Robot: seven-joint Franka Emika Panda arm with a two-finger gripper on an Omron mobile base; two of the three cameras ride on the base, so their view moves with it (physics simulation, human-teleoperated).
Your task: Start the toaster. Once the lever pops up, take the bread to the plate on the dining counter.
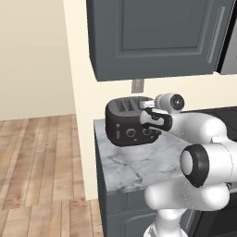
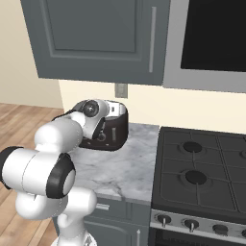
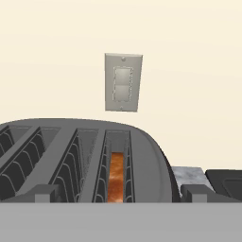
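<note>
The dark grey toaster (image 1: 125,121) (image 2: 115,129) stands at the back of a small marble counter against the wall. My gripper (image 1: 146,119) hovers at its right end, level with the top, and is open. In the hand view the fingertips (image 3: 45,193) stand wide apart low over the toaster (image 3: 71,151). The bread (image 3: 116,177), a brown slice, sits deep in the rightmost slot, between the two tips and untouched. In the right base view my forearm covers most of the toaster's front. The plate and the dining counter are out of view.
A grey wall switch plate (image 3: 123,82) (image 1: 137,85) is just behind the toaster. Dark upper cabinets (image 1: 152,32) hang overhead. A black gas stove (image 2: 202,163) adjoins the marble counter (image 2: 120,173) on the right. Wooden floor (image 1: 41,162) lies to the left.
</note>
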